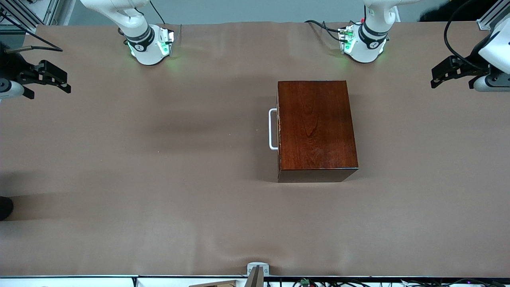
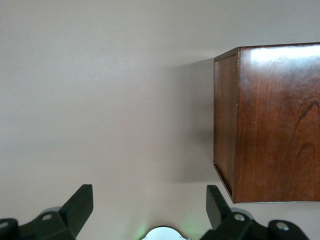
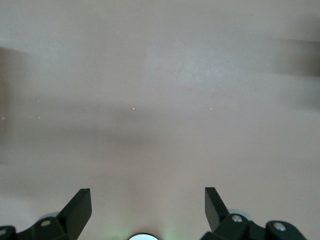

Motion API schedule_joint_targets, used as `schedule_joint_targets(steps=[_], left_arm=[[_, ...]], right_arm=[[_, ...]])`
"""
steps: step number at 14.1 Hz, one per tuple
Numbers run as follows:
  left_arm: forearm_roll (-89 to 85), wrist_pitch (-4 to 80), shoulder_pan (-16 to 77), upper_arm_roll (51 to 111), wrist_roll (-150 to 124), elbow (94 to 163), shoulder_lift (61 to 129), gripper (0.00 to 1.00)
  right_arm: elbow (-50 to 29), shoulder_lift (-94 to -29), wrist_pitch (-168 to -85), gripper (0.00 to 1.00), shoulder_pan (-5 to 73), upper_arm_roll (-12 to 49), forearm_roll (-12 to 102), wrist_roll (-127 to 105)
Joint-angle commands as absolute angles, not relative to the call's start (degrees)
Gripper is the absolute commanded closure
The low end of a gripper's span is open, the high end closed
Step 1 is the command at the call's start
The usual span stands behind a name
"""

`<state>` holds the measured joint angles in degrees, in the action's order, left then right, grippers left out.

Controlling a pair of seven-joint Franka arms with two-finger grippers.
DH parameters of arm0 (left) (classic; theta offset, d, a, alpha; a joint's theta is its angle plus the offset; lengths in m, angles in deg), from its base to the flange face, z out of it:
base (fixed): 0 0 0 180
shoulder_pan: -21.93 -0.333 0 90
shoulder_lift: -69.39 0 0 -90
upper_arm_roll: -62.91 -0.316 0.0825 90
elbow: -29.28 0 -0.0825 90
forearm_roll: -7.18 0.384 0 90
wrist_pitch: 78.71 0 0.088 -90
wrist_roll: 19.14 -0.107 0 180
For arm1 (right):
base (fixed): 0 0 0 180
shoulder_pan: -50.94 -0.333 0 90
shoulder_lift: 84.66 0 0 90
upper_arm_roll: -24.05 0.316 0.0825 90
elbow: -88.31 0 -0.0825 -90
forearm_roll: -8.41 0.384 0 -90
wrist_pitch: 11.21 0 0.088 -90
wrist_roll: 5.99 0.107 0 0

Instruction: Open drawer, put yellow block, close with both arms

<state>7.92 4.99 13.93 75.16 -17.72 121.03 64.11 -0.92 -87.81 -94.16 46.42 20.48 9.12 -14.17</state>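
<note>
Drawer sat shut in its box mid-table, yellow block unseen; left gripper and right gripper hung wide, empty, over opposite table ends, leaving handle reachable.

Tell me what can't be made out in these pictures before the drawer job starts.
- Yellow block: in no view, so its place cannot be told.
- Drawer inside: shut into the box in the front view; only the handle shows.
- Box in the left wrist view: cut off by the picture's edge, drawer front unseen.
- Left claw and right claw, both open over the table's ends: their arms are cut off by the front view's edges.
</note>
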Motion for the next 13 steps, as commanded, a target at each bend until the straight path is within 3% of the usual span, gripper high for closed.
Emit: schedule_joint_targets(steps=[1,13], left_arm=[[9.0,5.6,13.7,75.7,-14.8,121.4,63.6,0.0],[9.4,4.8,13.1,77.1,-12.6,118.4,64.5,0.0]], right_arm=[[-0.2,-87.6,-93.8,0.0,46.5,20.4,8.8,-14.2],[-0.3,-87.6,-93.8,0.0,46.2,20.4,8.8,-14.2]])
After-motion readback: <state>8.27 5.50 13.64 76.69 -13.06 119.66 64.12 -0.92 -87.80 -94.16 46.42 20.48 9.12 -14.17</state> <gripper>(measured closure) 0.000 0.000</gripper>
